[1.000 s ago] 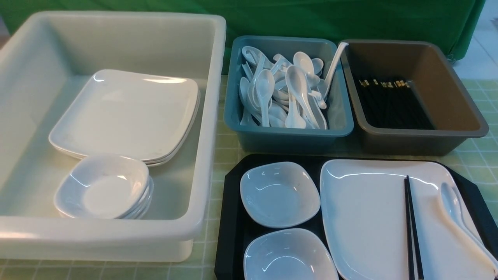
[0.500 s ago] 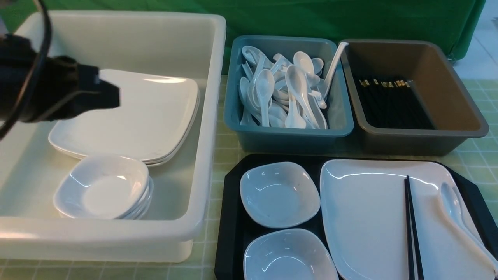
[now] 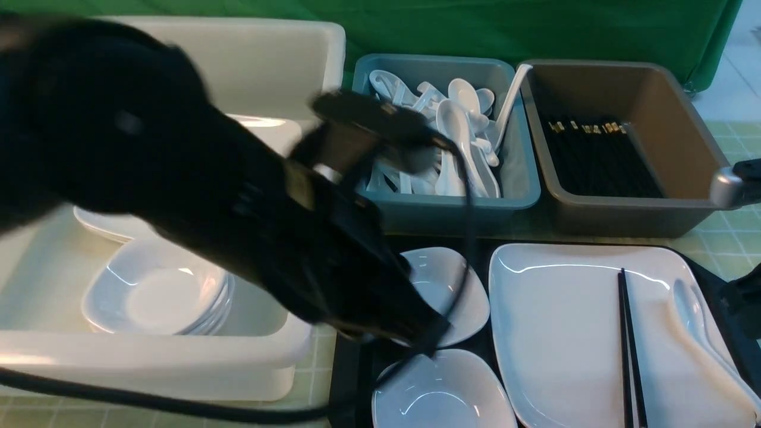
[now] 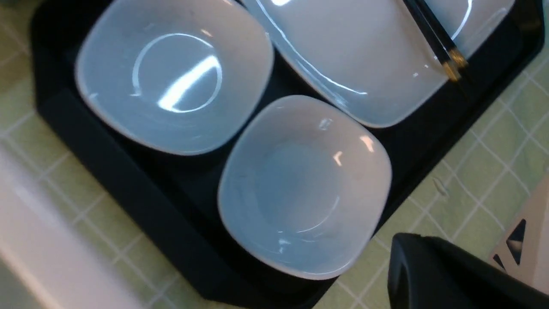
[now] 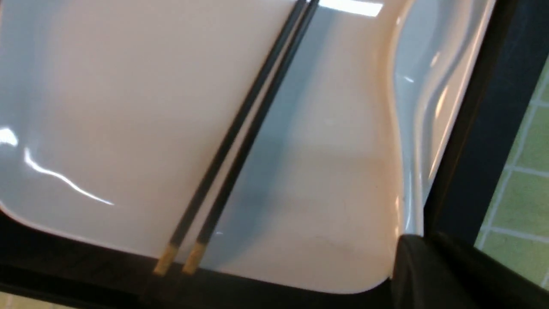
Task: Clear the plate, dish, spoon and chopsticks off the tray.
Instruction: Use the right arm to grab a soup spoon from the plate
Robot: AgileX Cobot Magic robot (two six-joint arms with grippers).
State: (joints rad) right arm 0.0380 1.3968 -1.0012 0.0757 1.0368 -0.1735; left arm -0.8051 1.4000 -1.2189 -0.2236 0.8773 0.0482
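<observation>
Front view: closed left claw (image 3: 423, 334) hung over the tray (image 3: 354, 364).
A dish (image 3: 458, 291) lay under it; right claw (image 3: 744, 297), grip unclear, at tray's right edge.

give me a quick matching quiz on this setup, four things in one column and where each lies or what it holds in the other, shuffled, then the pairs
Things
1. pair of chopsticks
2. teal bin
3. brown tub
4. white tub

Place or contents
a. holds a stack of small dishes
b. lies on the plate
c. holds loose white spoons
d. holds black chopsticks

Pairs: 1-b, 2-c, 3-d, 4-a
</observation>
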